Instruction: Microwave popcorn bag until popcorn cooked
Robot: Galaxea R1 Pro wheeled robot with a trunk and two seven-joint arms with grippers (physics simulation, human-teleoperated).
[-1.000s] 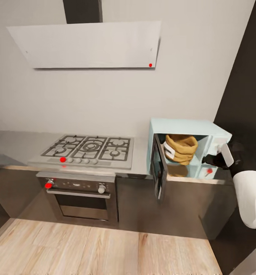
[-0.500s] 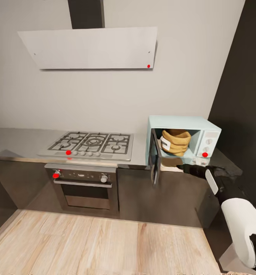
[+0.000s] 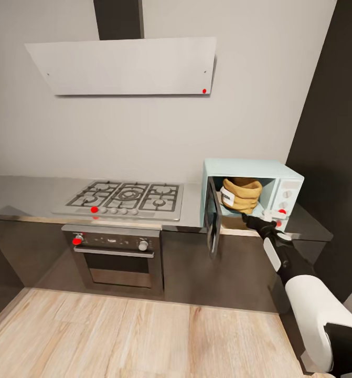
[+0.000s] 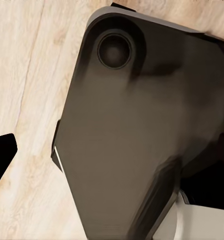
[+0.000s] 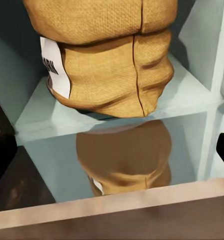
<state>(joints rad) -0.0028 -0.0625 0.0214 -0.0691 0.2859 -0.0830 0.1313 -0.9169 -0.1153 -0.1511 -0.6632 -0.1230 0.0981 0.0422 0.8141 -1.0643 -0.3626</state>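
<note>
bag [image 3: 242, 195] sits upright inside microwave [image 3: 288, 180], door [image 3: 213, 215] open. right hand [image 3: 251, 220] at the cavity mouth, fingers apart, empty. risk: arm clips bag or blocks the door closing.

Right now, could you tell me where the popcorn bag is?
The popcorn bag stands inside the open microwave, at the head view's right, just beyond the right gripper.

The popcorn bag [image 5: 112, 60] looks like coarse woven burlap; the countertop in front is glossy, mirroring it. The countertop [image 3: 34, 194] gleams like brushed steel.
</note>
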